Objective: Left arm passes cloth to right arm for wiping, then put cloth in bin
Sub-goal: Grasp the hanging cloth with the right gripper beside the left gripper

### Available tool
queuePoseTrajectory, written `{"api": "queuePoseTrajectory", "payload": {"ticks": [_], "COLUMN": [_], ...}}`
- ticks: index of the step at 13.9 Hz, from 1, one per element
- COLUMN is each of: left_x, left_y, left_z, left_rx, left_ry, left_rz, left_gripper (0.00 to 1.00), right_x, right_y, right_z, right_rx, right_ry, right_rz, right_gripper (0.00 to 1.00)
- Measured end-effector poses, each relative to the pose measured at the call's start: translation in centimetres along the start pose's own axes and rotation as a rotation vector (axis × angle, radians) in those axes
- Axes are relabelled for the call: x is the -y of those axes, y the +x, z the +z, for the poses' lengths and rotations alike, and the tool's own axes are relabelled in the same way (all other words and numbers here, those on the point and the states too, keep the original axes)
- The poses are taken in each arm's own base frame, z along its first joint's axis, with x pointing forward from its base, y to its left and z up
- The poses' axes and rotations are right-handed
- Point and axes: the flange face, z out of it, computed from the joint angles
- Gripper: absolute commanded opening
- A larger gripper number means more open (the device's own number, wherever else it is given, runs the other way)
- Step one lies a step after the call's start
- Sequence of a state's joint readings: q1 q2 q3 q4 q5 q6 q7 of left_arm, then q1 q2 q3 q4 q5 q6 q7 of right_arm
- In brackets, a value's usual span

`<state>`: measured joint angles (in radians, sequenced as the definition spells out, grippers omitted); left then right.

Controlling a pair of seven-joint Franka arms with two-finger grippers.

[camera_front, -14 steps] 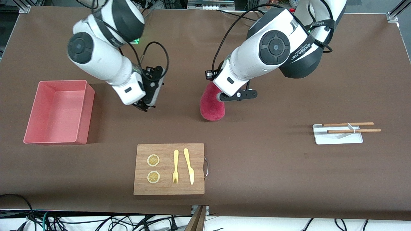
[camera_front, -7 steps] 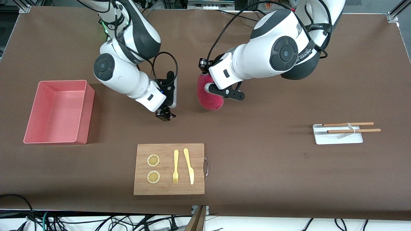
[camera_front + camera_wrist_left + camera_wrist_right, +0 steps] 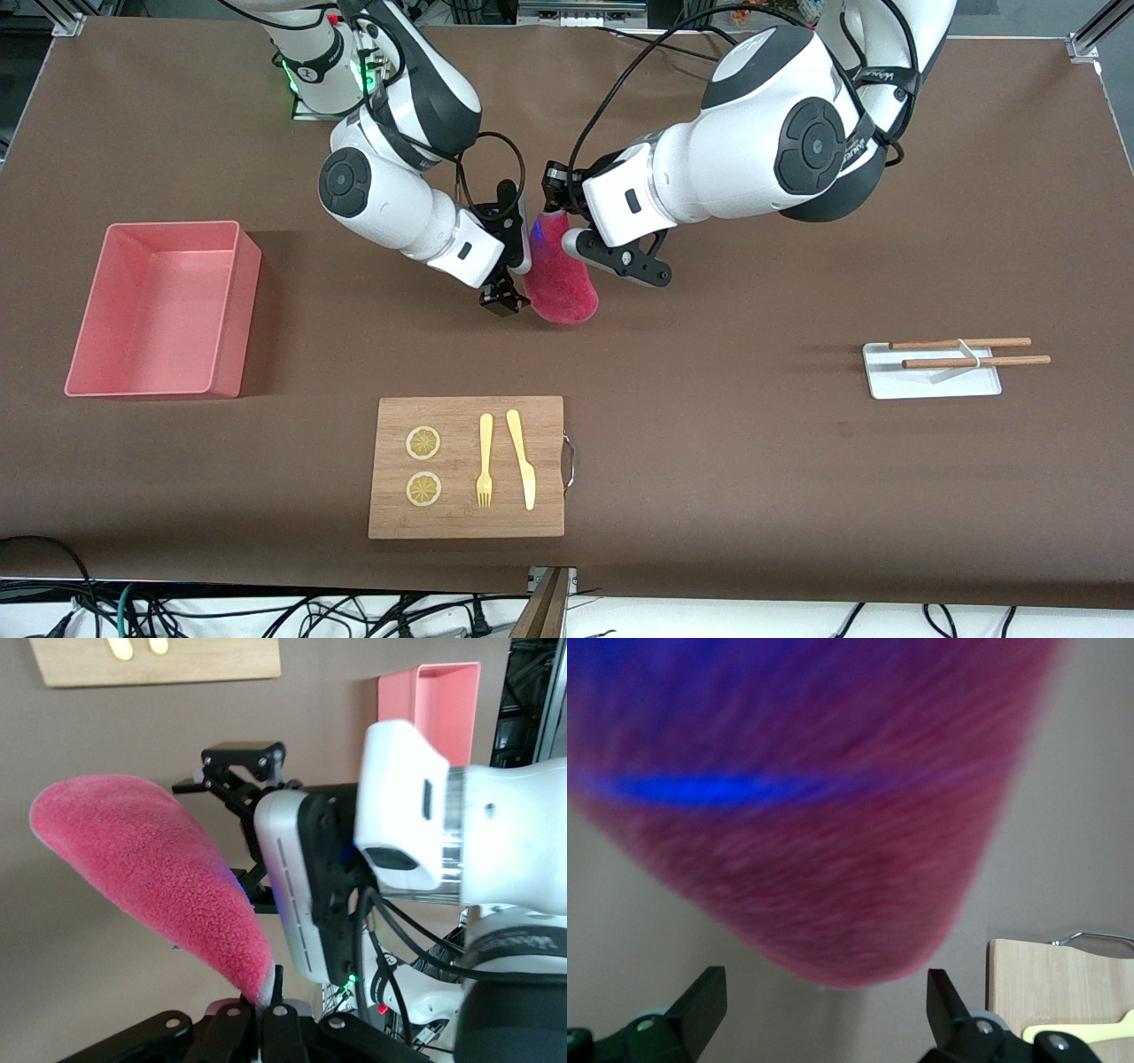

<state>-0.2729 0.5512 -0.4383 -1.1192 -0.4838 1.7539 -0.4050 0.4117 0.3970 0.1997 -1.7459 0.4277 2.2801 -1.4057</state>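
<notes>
Handover in the air: the cloth hangs between the two grippers.

The left gripper (image 3: 266,1010) is clamped on the top corner of the cloth (image 3: 556,276); the right gripper (image 3: 824,1014) has its jaws apart just beside the hanging end. The cloth looks light, soft and limp, so its lower thick part seems the best place to grip. Under the jaws the table (image 3: 753,443) is bare; the bin (image 3: 226,306) stands well apart toward the right arm's end.
</notes>
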Motion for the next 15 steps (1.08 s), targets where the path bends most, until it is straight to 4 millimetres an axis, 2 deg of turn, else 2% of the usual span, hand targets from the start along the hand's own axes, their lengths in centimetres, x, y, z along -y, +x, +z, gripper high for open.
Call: {"api": "queuePoseTrajectory", "payload": {"ticks": [3,7,10,15], "left_x": [-0.1,-0.1,0.0,0.0], "left_y": [0.1,0.1,0.1,0.1], "left_z": [0.0,-0.2,-0.3,-0.2], "left_rx": [-0.007,-0.015,-0.024,-0.028], "left_ry": [-0.003,0.003,0.022,0.036], "left_rz": [0.037,0.048,0.054,0.059], "left_gripper": [0.00,0.00,0.00,0.00], "right_x": [0.6,0.9,1.1,1.6], "right_y": [-1.8,-2.4,-2.0,0.2], "right_z": [1.7,2.5,3.0,3.0], "right_rx": [0.014,0.020,0.016,-0.005], "right_ry": [-0.012,-0.007,-0.006,-0.013], "right_rz": [-0.052,-0.078,-0.092,-0.124], "right_gripper": [1.00,1.00,1.00,0.99]}}
